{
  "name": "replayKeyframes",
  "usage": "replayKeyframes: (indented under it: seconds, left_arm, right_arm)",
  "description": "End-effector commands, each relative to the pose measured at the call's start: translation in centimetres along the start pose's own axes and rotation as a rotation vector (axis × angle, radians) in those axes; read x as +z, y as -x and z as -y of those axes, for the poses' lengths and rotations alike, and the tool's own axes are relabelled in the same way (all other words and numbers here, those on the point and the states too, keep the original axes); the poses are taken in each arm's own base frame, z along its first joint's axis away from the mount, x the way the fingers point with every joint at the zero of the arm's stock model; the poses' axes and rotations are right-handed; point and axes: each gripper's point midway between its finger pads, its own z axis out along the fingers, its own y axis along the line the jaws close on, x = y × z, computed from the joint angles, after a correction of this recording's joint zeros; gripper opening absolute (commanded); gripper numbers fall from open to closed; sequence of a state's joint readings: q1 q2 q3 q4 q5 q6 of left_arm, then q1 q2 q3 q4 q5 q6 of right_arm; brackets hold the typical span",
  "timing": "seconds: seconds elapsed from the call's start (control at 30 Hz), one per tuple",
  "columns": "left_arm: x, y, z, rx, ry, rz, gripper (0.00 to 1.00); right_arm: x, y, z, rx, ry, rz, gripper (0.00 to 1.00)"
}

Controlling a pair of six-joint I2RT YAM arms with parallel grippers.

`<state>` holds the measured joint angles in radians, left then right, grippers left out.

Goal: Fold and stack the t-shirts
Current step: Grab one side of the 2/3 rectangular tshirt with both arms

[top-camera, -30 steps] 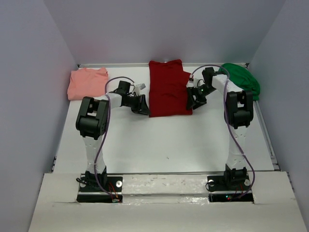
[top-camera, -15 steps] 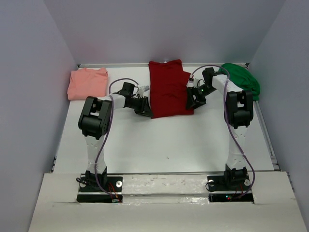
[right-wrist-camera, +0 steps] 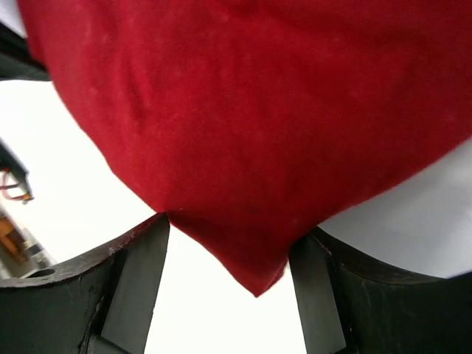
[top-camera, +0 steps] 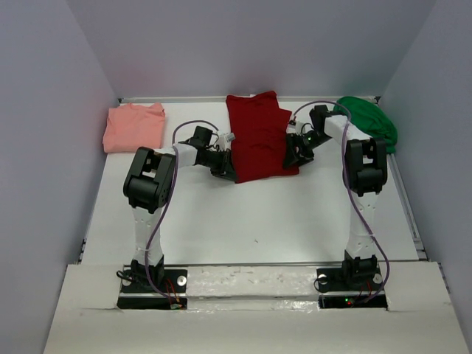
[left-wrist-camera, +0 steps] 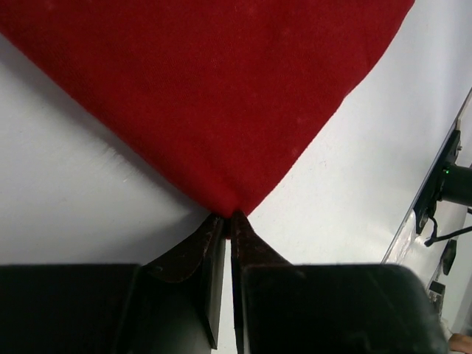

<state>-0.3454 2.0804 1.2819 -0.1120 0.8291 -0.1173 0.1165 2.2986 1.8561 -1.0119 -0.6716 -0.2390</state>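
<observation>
The dark red t-shirt (top-camera: 254,136) lies folded lengthwise at the back middle of the table. My left gripper (top-camera: 227,169) is at its near left corner, and in the left wrist view the left gripper (left-wrist-camera: 228,215) is shut on the tip of the dark red t-shirt (left-wrist-camera: 214,88). My right gripper (top-camera: 295,156) is at the near right corner. In the right wrist view the right gripper (right-wrist-camera: 232,234) is open, with a corner of the dark red t-shirt (right-wrist-camera: 258,110) lying between its fingers, touching both. The salmon-pink t-shirt (top-camera: 134,127) lies folded at the back left. The green t-shirt (top-camera: 369,122) is bunched at the back right.
The white table (top-camera: 258,214) is enclosed by grey walls on the left, back and right. Both arm bases stand on the near edge.
My left gripper slid right to the red shirt's near left corner and closed on it. The right arm stayed nearly in place, its jaws just as wide.
</observation>
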Motion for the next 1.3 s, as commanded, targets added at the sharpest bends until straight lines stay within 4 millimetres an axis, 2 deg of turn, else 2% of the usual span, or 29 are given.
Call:
replayKeyframes:
  seconds: [0.0,0.17,0.3,0.43,0.5,0.6,0.97,1.07,1.27]
  left_arm:
    - [0.0,-0.2,-0.3,0.001,0.035,-0.025,0.17]
    - [-0.2,-0.3,-0.1,0.013,0.040,-0.021,0.15]
    - [-0.3,-0.3,0.1,0.018,0.038,-0.021,0.15]
    - [-0.2,-0.2,0.3,0.028,0.039,-0.020,0.15]
    - [-0.3,-0.1,0.5,0.031,0.037,-0.019,0.14]
    - [-0.2,0.0,0.7,0.034,0.029,-0.019,0.14]
    - [-0.3,-0.1,0.9,0.049,0.035,-0.021,0.13]
    - [-0.4,0.1,0.9,0.053,0.037,-0.016,0.13]
    - [-0.4,0.0,0.8,0.053,0.041,-0.019,0.13]
  right_arm:
    - [1.0,-2.7,1.8,0.018,-0.046,-0.072,0.70]
    - [-0.2,-3.1,3.4,0.001,-0.187,-0.064,0.70]
    - [-2.4,-2.8,5.1,-0.006,-0.356,-0.049,0.71]
    - [-4.3,-2.4,5.5,-0.007,-0.450,-0.029,0.73]
    - [-4.4,-2.9,5.8,-0.001,-0.467,-0.043,0.73]
    - [-4.1,-3.1,6.0,-0.008,-0.465,-0.046,0.73]
    - [-0.8,-3.6,5.7,0.044,-0.334,-0.082,0.69]
    - [-0.3,-3.9,5.7,0.050,-0.319,-0.088,0.65]
    - [1.6,-5.0,4.4,0.041,-0.258,-0.116,0.61]
